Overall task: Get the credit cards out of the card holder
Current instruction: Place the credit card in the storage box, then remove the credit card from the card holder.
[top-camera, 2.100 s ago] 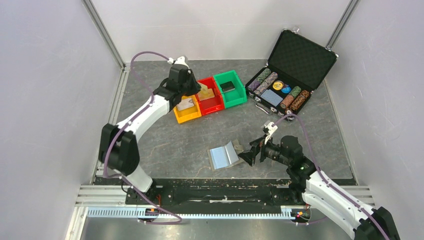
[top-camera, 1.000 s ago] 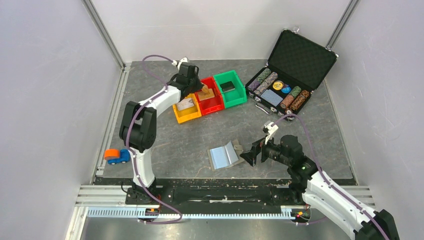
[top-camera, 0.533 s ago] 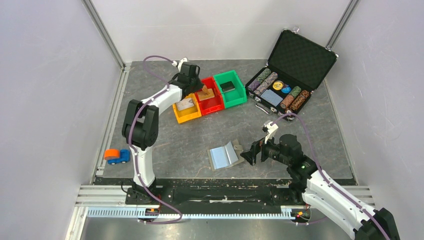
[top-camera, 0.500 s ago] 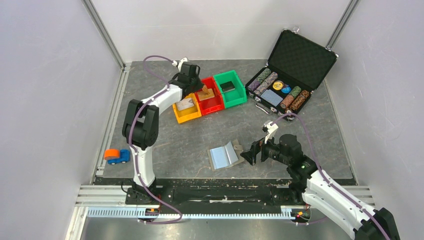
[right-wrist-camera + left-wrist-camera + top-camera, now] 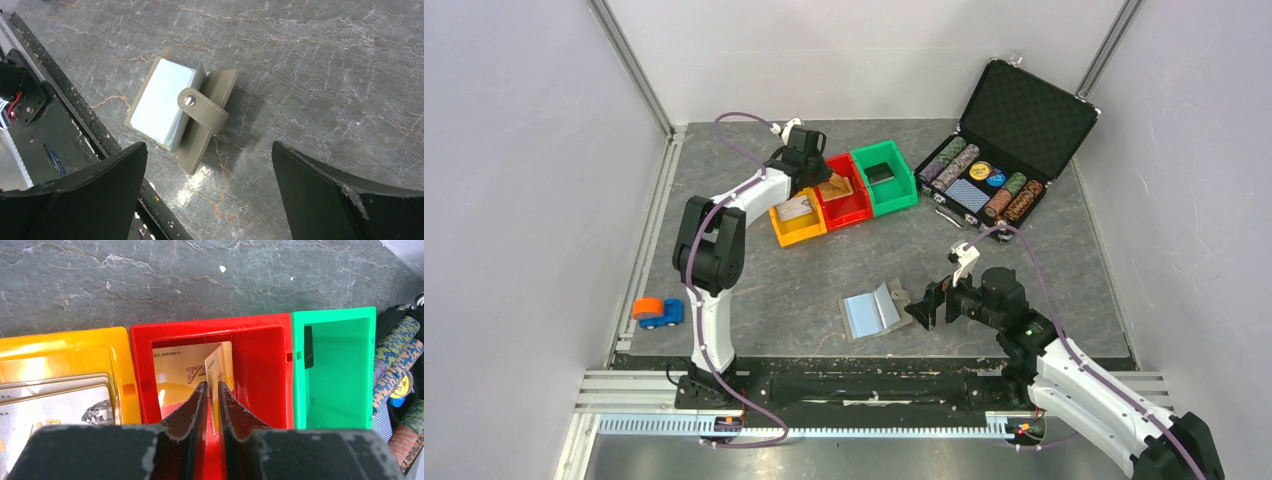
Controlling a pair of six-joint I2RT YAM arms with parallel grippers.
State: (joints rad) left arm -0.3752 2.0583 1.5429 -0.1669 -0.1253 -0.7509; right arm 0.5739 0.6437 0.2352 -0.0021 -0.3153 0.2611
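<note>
The card holder (image 5: pixel 874 312) lies open on the table near the front, grey with light-blue panels (image 5: pixel 162 100) and a snap strap across it. My right gripper (image 5: pixel 921 308) is wide open and empty, low just right of the holder (image 5: pixel 208 150). My left gripper (image 5: pixel 814 170) is over the red bin (image 5: pixel 852 207), its jaws closed on a gold card (image 5: pixel 216 365) standing on edge. Another gold card (image 5: pixel 177 371) lies flat in the red bin (image 5: pixel 260 380). Silver cards (image 5: pixel 50 402) lie in the yellow bin (image 5: pixel 797 228). A dark card (image 5: pixel 880 172) is in the green bin (image 5: pixel 896 195).
An open black chip case (image 5: pixel 1009 140) with chips stands at the back right. A small orange and blue toy car (image 5: pixel 656 311) sits at the front left. Grey walls enclose the table on three sides, and a black rail runs along the front edge.
The left arm has folded its elbow back and upright, uncovering the toy car, while its gripper stayed over the red bin. The right gripper has barely shifted.
</note>
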